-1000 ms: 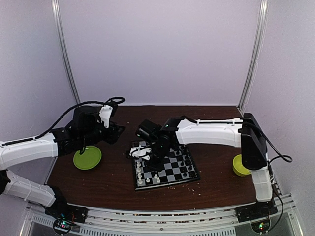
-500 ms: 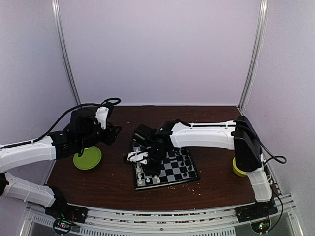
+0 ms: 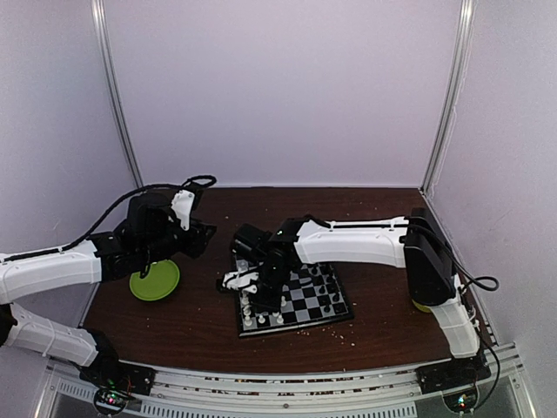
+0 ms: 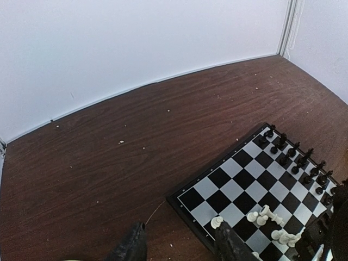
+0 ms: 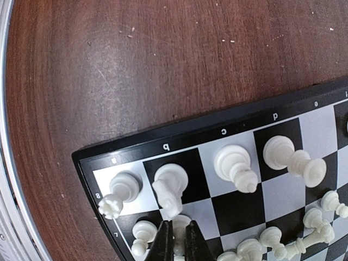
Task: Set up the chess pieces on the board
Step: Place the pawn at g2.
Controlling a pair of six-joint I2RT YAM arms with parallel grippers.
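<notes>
Brown table, board rim letters c–e

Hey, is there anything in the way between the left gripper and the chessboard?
Nothing visible on the table: only bare wood lies between the left gripper, jaws open, and the board. The right gripper, though, hangs over the white pieces at that near end.

One board. One lime-green plate, well left of the right pincer. Four white pieces in the edge row just beyond its tips. Black pieces: too small to count. Two arms.
</notes>
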